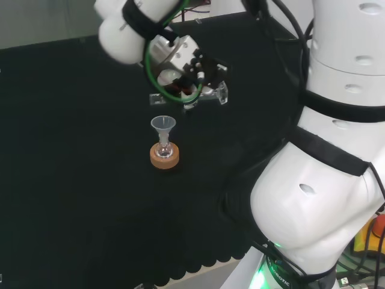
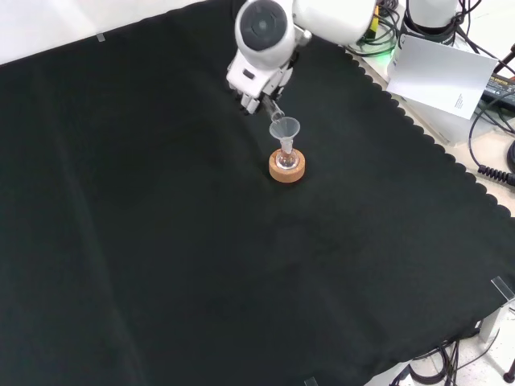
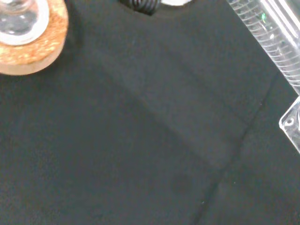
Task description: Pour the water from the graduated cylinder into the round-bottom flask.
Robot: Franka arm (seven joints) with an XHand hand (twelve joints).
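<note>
Head view shows the hand (image 1: 180, 63) above the black cloth (image 1: 72, 150), its fingers curled around the graduated cylinder (image 1: 204, 95), which lies tipped nearly level in the air. Just below its mouth end stands the round-bottom flask (image 1: 163, 149) on a cork ring (image 1: 164, 158), a clear funnel (image 1: 163, 125) in its neck, near the cloth's middle. Front view has the arm's white link (image 2: 261, 36) standing before the hand; a white card (image 2: 438, 76) lies beyond the cloth's scalloped far-right edge.

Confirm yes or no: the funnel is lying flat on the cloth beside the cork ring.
No. In the head view the funnel stands upright in the flask on the cork ring.
</note>
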